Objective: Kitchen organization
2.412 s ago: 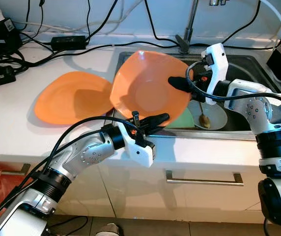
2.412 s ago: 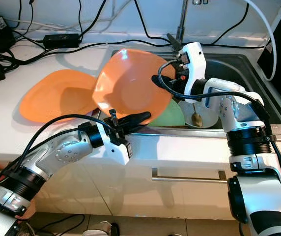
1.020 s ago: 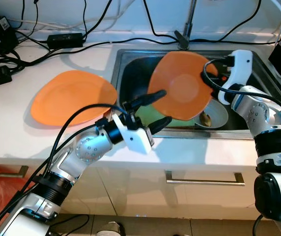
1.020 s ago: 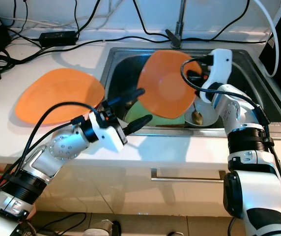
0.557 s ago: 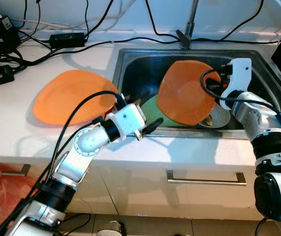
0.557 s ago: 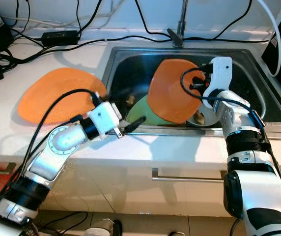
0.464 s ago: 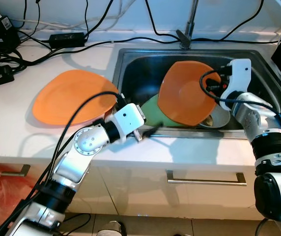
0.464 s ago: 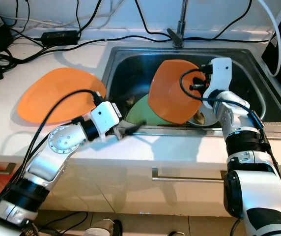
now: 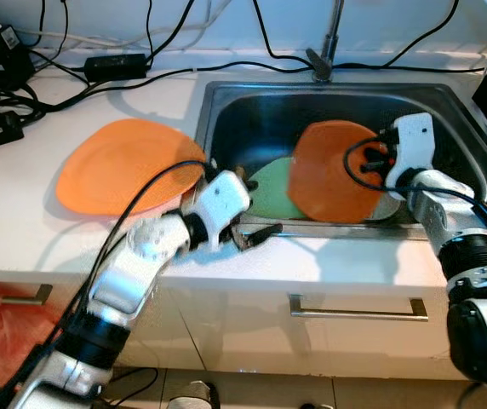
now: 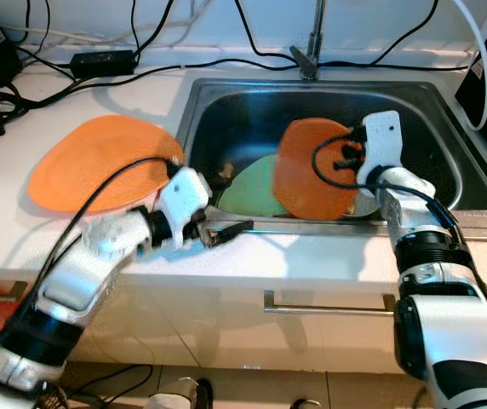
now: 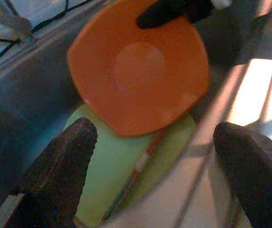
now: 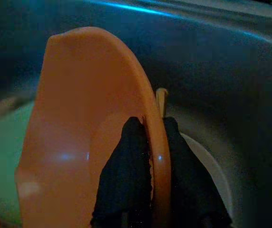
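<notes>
Right pincer (image 12: pixel 148 142) clamps the rim of the square orange plastic plate (image 9: pixel 333 183) inside the steel sink (image 9: pixel 252 119); left pincer (image 11: pixel 155 156) spread apart at the sink's front edge.

An orange plate (image 9: pixel 333 175) stands tilted in the sink (image 9: pixel 252 111), over a green plate (image 9: pixel 269 192); a second orange plate (image 9: pixel 124 166) lies flat on the counter (image 9: pixel 22 221).

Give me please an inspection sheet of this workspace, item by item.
Surface: white counter with steel sink.
Job's things: orange plate held tilted in the sink, over a green plate; second orange plate flat on the counter.
Clutter: white bowl behind the held plate.
Grippers: right gripper shut on the plate's rim; left gripper open at the sink's front edge.
Cables: black cables and adapter along the counter's back.
Surroundings: faucet; drawer handle.
</notes>
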`<state>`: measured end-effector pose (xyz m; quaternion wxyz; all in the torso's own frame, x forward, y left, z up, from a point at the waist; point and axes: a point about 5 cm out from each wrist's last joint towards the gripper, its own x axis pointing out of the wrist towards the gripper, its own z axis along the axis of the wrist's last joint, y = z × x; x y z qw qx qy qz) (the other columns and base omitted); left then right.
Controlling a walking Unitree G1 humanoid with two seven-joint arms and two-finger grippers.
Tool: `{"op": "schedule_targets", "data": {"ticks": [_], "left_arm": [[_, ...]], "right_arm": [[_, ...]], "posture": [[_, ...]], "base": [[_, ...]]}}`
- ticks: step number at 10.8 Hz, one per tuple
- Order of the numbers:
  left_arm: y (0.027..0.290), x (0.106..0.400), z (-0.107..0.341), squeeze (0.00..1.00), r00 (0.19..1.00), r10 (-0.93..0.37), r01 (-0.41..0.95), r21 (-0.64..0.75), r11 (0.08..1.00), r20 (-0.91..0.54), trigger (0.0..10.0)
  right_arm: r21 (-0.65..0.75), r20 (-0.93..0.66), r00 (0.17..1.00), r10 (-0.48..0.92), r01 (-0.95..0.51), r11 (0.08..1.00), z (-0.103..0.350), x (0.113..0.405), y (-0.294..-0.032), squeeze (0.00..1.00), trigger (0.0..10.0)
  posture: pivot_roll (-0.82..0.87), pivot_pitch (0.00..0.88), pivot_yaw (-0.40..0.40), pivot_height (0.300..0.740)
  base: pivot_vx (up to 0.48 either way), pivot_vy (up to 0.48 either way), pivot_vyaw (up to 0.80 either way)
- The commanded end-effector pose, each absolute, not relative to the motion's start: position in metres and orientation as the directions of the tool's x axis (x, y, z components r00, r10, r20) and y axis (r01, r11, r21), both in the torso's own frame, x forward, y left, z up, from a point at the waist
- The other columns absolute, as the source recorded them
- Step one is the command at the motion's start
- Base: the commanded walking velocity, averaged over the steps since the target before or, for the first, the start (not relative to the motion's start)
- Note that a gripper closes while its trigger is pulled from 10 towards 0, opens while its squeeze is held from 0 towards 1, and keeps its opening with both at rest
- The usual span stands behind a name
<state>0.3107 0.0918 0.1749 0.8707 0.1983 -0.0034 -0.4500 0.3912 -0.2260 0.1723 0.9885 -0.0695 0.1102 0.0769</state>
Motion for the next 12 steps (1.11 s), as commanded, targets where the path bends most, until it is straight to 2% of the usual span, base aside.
{"op": "schedule_targets", "data": {"ticks": [1,2,5,9,12], "left_arm": [[0.094,0.314,0.183,1.0,0.618,-0.766,0.761,0.375,0.529,-0.175,10.0],[0.096,0.315,0.183,1.0,0.629,-0.757,0.754,0.375,0.539,-0.178,10.0],[0.098,0.328,0.19,1.0,0.709,-0.692,0.689,0.345,0.637,-0.139,10.0],[0.101,0.331,0.197,1.0,0.732,-0.669,0.661,0.375,0.65,-0.129,10.0],[0.123,0.337,0.21,1.0,0.782,-0.605,0.601,0.435,0.67,-0.15,10.0]], "right_arm": [[-0.165,-0.186,0.974,0.126,-0.157,0.974,0.187,0.396,-0.229,0.69,10.0],[-0.165,-0.186,0.974,0.128,-0.16,0.973,0.186,0.395,-0.229,1.0,10.0],[-0.156,-0.159,0.979,0.125,-0.149,0.976,0.192,0.398,-0.232,1.0,10.0],[-0.126,-0.105,0.982,0.154,-0.167,0.978,0.201,0.4,-0.228,1.0,10.0],[-0.097,-0.064,0.976,0.21,-0.215,0.972,0.208,0.401,-0.217,1.0,10.0]], "posture": [[0.23,0.092,0.032,0.74],[0.23,0.092,0.032,0.74],[0.23,0.083,0.029,0.74],[0.23,0.076,0.028,0.74],[0.24,0.075,0.035,0.74]], "base": [[0.0,0.0,0.0],[0.0,0.0,0.0],[0.0,0.0,0.0],[0.0,0.0,0.0],[0.0,0.0,0.0]]}}
